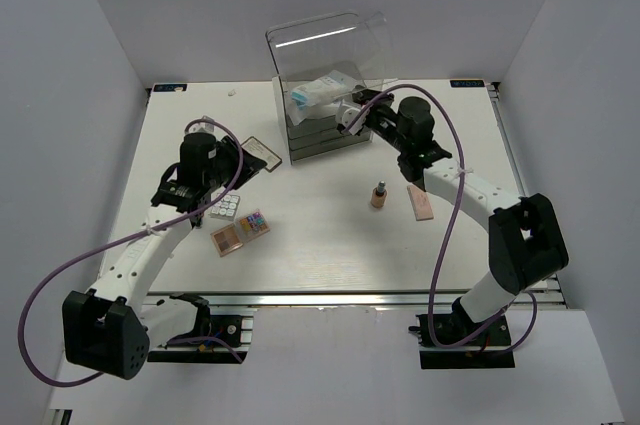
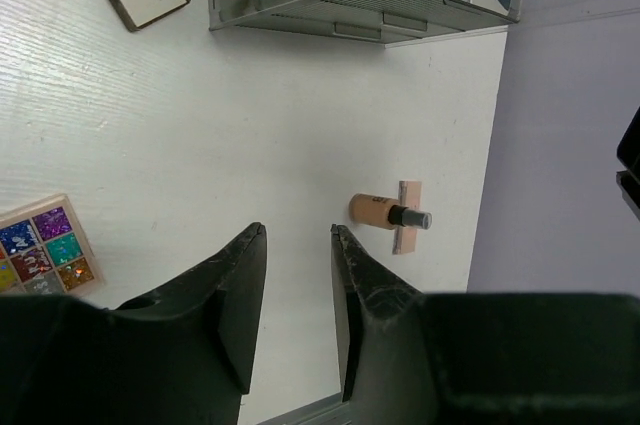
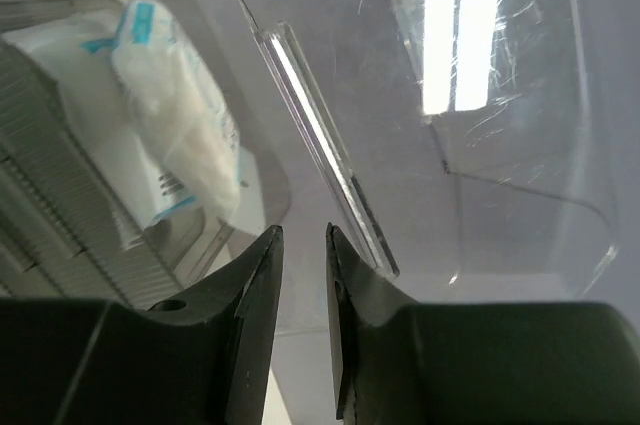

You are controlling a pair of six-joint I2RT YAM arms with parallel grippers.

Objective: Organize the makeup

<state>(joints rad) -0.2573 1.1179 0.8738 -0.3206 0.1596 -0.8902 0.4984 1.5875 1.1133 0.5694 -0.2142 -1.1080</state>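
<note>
Up at the back of the desk (image 1: 330,265) stands the clear box (image 1: 318,141). The white-and-blue packet (image 1: 318,93) already lies in its top part, under the lifted lid (image 1: 330,40). The packet's long side runs across the box from left to right, a bit slanted. The right pincer (image 3: 303,237) is up by that lid, close over the packet. Its two sides are a little apart and I see nothing between them. I cannot tell if it touches the clear lid.

So I think the packet is put away and the rest is not yet done. The left pincer (image 2: 298,235) hangs above the desk, also a little open and holding nothing. Near it lie the white-grid palette (image 1: 227,208), the multicoloured palette (image 1: 257,222) and the peach palette (image 1: 229,240). They are all flat, close together and turned a bit crooked. The dark-framed case (image 1: 258,153) lies flat farther back, near the box, and it is crooked too.

The small brown bottle (image 1: 379,196) stands up straight, top end up. The pink palette (image 1: 420,203) lies flat just to its right, with its long side going from far to near, slanted.

Next, I think the left pincer should pick up a palette. It must open wider, go down and pinch across the short side, because the palettes are flat and thin.
</note>
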